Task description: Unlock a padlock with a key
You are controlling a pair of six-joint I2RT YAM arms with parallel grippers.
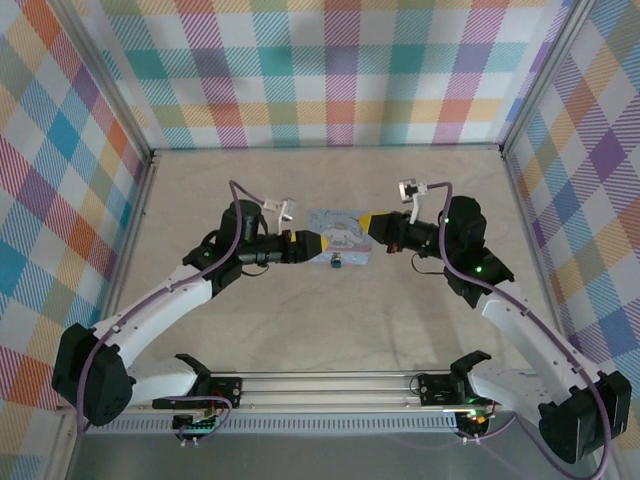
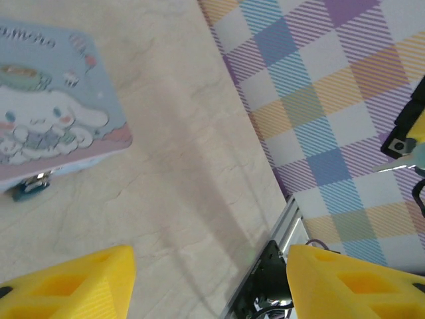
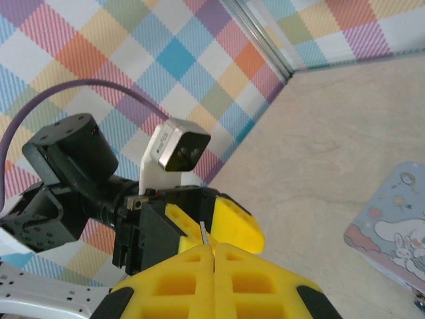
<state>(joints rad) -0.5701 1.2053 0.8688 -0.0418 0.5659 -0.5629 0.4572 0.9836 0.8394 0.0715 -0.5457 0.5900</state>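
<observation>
**Status: padlock (image 1: pixel 337 263) at tin (image 1: pixel 335 230) edge, key (image 3: pixel 202 231) pinched**

The padlock is a small dark block with a bluish spot. It touches the pale-blue cartoon tin on the mottled beige tabletop (image 1: pixel 250 320). My left gripper (image 2: pixel 209 284), blocky yellow, stands spread wide; my right gripper (image 3: pixel 214 251) pinches the key's head, its thin metal tip sticking out. Both arms angle inward.

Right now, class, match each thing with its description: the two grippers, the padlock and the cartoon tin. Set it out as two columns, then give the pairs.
1 left gripper
2 right gripper
3 padlock
4 tin

A pale blue, white cartoon character
B small, dark, at the tin's near edge
C fingers wide apart
D fingers closed on a thin key

Pairs: 1-C, 2-D, 3-B, 4-A
</observation>
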